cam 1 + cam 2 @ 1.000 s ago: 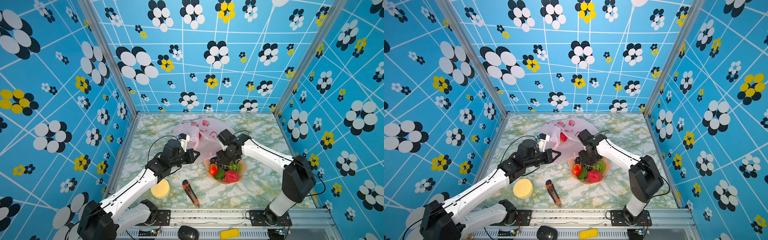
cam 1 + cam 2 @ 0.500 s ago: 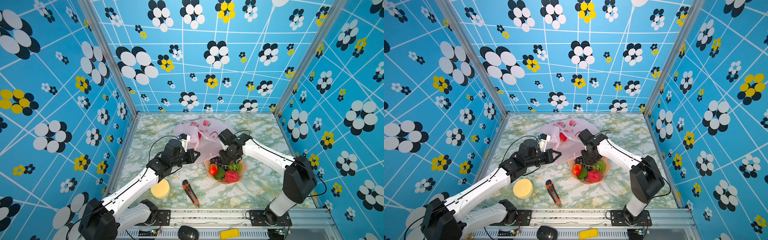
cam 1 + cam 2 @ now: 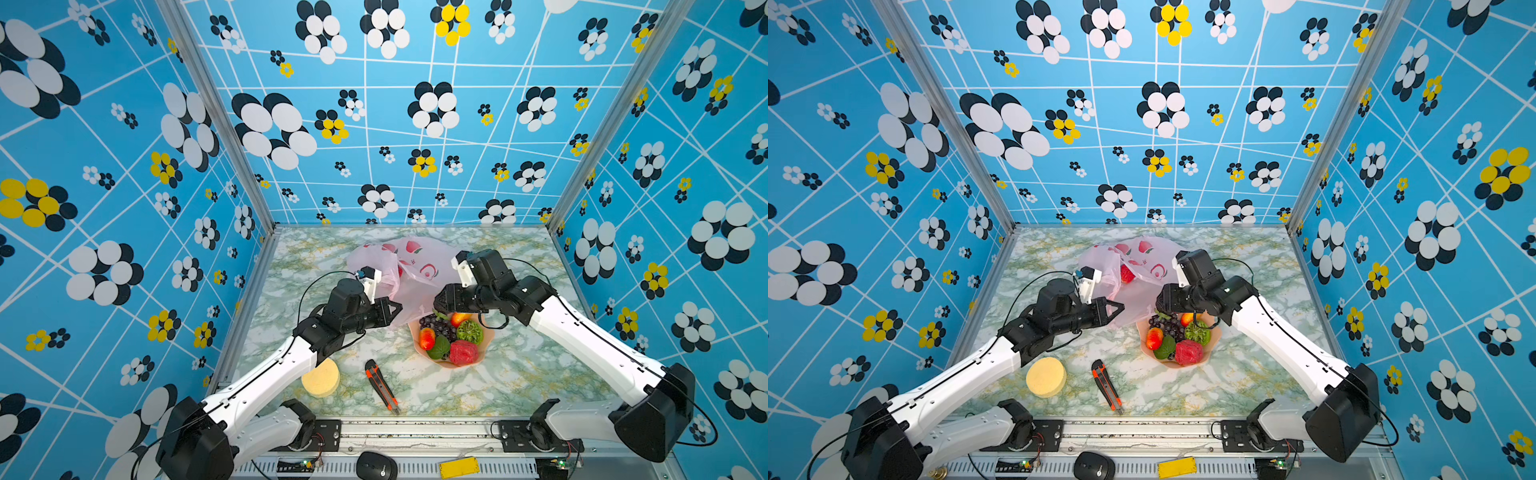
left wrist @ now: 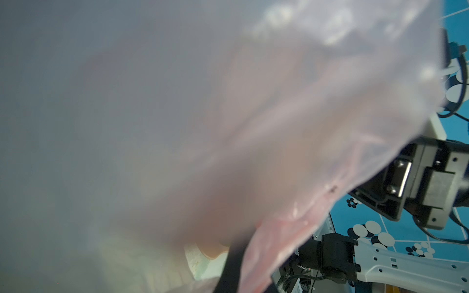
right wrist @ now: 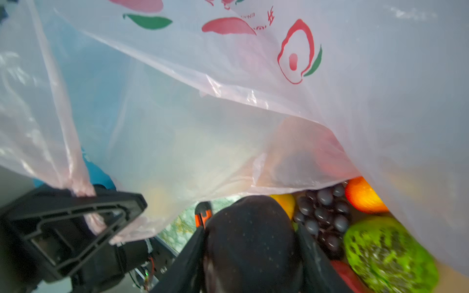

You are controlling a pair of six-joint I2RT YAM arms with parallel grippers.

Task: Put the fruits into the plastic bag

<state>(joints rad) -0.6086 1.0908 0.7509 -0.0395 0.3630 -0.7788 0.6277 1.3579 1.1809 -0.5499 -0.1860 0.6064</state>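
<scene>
Pink bag pinched in level left hand

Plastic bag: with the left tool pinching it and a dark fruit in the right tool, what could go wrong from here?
The left tool pinches only a thin gathered strip of the plastic bag; it may slip and the mouth collapse.
Loose film hangs right ahead of the right tool and its dark round fruit; the fruit could push film instead of entering.
</scene>
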